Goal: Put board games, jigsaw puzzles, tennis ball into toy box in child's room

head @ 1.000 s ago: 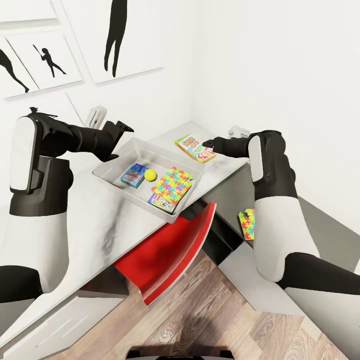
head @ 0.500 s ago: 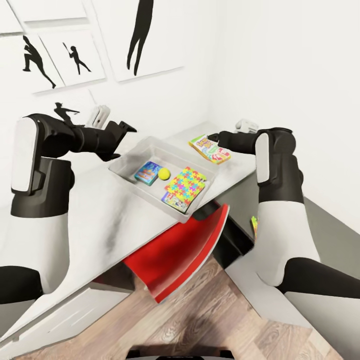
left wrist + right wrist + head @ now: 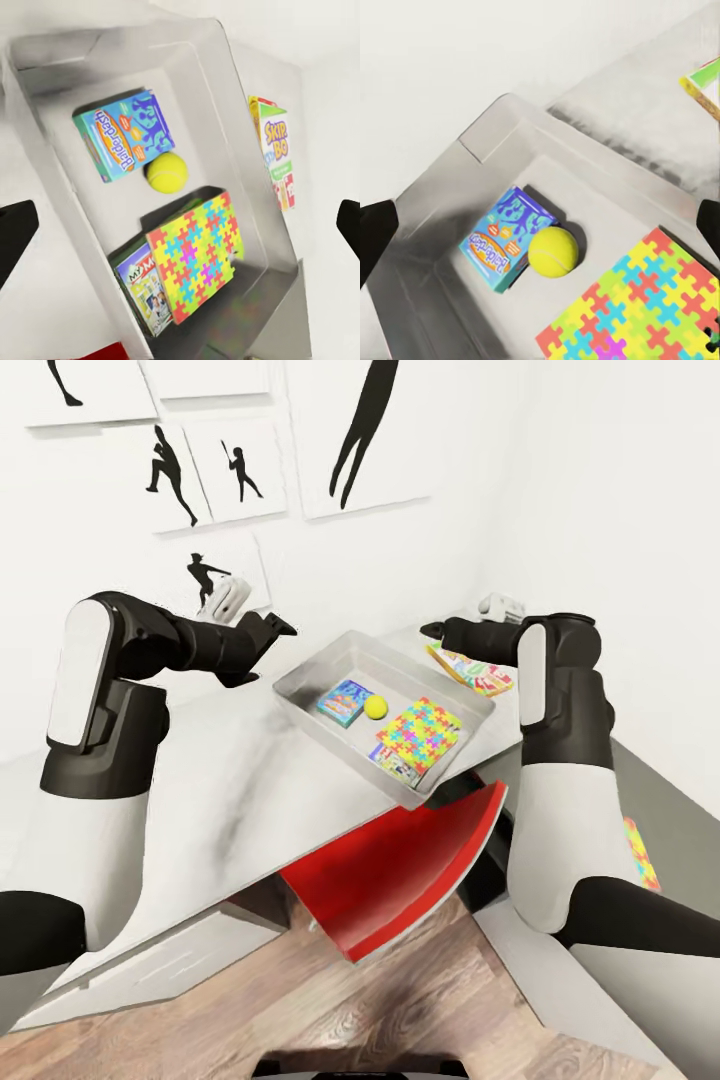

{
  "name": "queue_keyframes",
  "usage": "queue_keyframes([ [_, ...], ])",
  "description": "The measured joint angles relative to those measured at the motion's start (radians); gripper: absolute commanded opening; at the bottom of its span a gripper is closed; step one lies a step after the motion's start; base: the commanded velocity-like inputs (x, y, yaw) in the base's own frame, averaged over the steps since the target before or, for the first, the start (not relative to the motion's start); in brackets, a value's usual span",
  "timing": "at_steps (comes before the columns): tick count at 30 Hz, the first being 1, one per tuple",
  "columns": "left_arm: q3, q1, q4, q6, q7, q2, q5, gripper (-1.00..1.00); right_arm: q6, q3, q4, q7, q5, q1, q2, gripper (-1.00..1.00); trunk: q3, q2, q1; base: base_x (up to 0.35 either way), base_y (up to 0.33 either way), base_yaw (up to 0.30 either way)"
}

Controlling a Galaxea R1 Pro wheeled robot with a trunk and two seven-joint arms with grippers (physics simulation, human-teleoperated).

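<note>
Now the left claw (image 3: 283, 628) hangs open and empty above the tabletop (image 3: 200, 790), just beside the near end of the toy box (image 3: 300, 695); its two dark fingertips (image 3: 13, 232) stand wide apart in the left wrist view. The right claw (image 3: 432, 630) is also open and holds nothing. It hovers near the Skip-Bo board game (image 3: 472, 669), which lies flat on the tabletop just beside the far side of the toy box.

Inside the toy box there are a blue board game (image 3: 343, 702), the tennis ball (image 3: 376, 706) touching it, and a jigsaw puzzle (image 3: 420, 731) which lies partly on top of the Monopoly board game (image 3: 392, 762). A second jigsaw puzzle (image 3: 641, 854) lies low at the robot's right side, not on the tabletop; what it rests on cannot be told. Under the tabletop edge a red chair (image 3: 400, 870) stands on the wood floor (image 3: 400, 1010).
</note>
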Motion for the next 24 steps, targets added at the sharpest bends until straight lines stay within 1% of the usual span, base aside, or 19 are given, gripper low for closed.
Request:
queue_keyframes([
  [5, -0.005, 0.003, 0.0, 0.0, 0.0, -0.001, 0.001, 1.0, 0.0, 0.001, -0.008, 0.0, 0.002, 0.007, 0.0, 1.0, 0.0, 0.0, 0.0, 0.0, 0.0, 0.251],
  [10, -0.007, 0.004, 0.0, -0.001, -0.004, -0.002, 0.002, 1.0, 0.0, 0.002, -0.027, -0.001, 0.004, 0.029, 0.0, 1.0, 0.0, 0.0, 0.0, 0.0, 0.0, 0.133],
  [11, -0.007, 0.004, 0.0, -0.001, -0.004, -0.002, 0.002, 1.0, 0.0, 0.002, -0.028, -0.001, 0.004, 0.029, 0.0, 1.0, 0.0, 0.0, 0.0, 0.0, 0.0, 0.088],
  [14, -0.008, 0.005, 0.0, -0.003, -0.009, -0.003, 0.003, 1.0, 0.0, 0.005, -0.052, -0.002, 0.007, 0.056, 0.0, 1.0, 0.0, 0.0, 0.0, 0.0, 0.0, 0.049],
  [24, -0.01, 0.007, 0.001, -0.007, -0.014, -0.004, 0.004, 1.0, 0.0, 0.007, -0.068, -0.006, 0.01, 0.088, 0.0, 1.0, 0.0, 0.0, 0.0, 0.0, 0.0, 0.022],
])
